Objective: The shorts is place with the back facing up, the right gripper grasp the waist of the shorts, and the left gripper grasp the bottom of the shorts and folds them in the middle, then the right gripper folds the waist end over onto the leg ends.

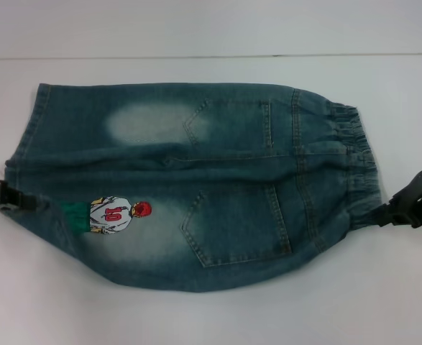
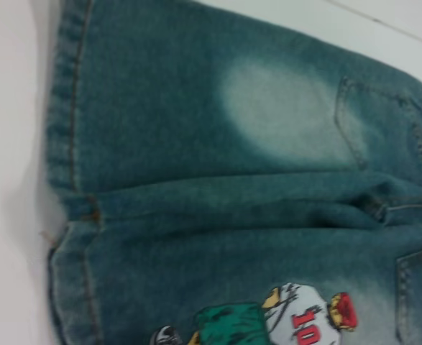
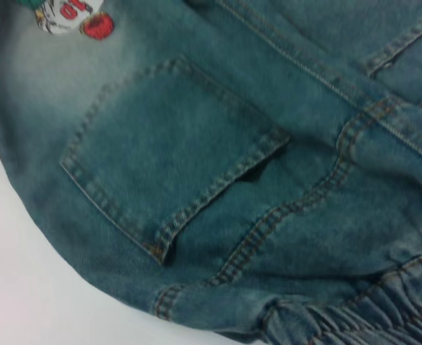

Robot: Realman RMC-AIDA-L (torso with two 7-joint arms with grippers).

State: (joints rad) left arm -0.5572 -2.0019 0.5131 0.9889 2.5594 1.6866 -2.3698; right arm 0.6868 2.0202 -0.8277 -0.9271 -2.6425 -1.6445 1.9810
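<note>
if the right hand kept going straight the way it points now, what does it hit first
The right hand points in from the table's right side at the shorts. It already meets the ruffled waist; the near back pocket comes next, probably.

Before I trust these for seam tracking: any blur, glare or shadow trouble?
Head view: even light, no glare; shorts slightly soft. Left wrist view: soft focus, faint shadow beside the hem. Right wrist view: pocket stitching readable, waistband blurrier.

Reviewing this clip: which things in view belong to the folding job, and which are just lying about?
Job:
- shorts, back up
- waist
- leg ends
- left pincer at the leg hem
- right pincer at the waist

Lying about:
- nothing; only the white table
</note>
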